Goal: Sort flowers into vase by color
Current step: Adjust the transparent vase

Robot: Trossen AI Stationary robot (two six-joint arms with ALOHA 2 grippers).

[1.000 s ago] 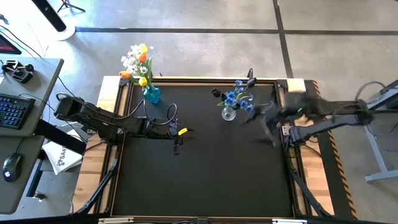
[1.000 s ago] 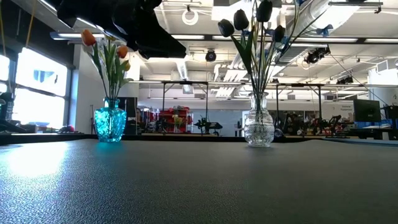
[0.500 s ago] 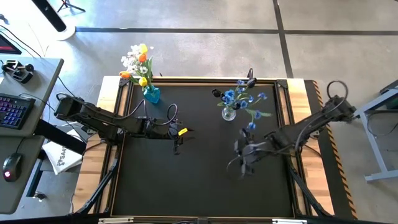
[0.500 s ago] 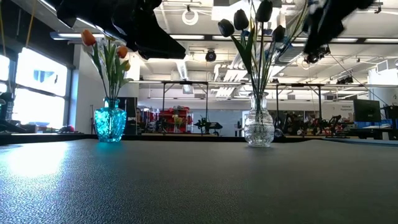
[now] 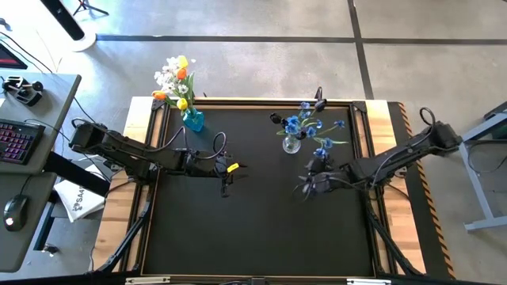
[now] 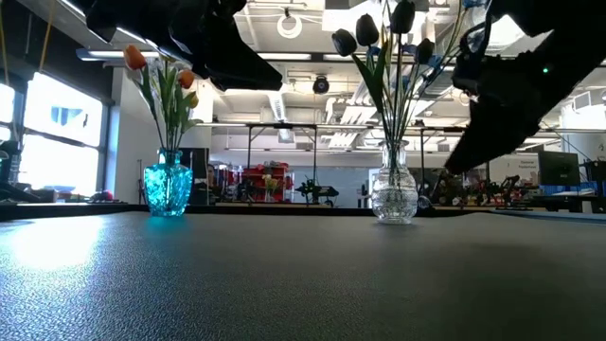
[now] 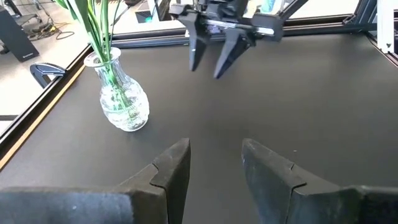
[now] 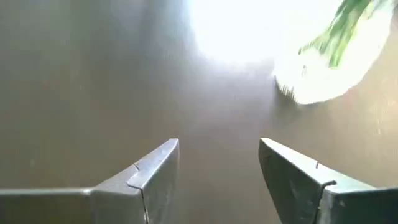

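Note:
A blue glass vase point(image 5: 192, 119) stands at the far left of the black mat point(image 5: 261, 237), with white, orange and yellow flowers point(image 5: 176, 79) standing in it by their stems. A clear glass vase point(image 5: 291, 144) at the far middle holds blue sprays and dark tulips point(image 5: 305, 119). My left gripper point(image 5: 225, 184) hovers open and empty at the mat's left middle. My right gripper point(image 5: 306, 188) is open and empty, raised just nearward and right of the clear vase point(image 7: 124, 102). In the left wrist view, the right gripper point(image 7: 208, 59) points down. No flower lies on the mat.
A raised black metal frame point(image 5: 380, 111) borders the mat. A desk with a keyboard point(image 5: 16, 142) and a mouse stands off the left side. In the low view both vases point(image 6: 169, 189) point(image 6: 394, 194) stand at the far side, with the near mat bare.
My right arm has swung in from the far right edge, out over the mat toward the left and near edge, then drawn back a little toward the clear vase. The left arm, the vases and the flowers have stayed where they were.

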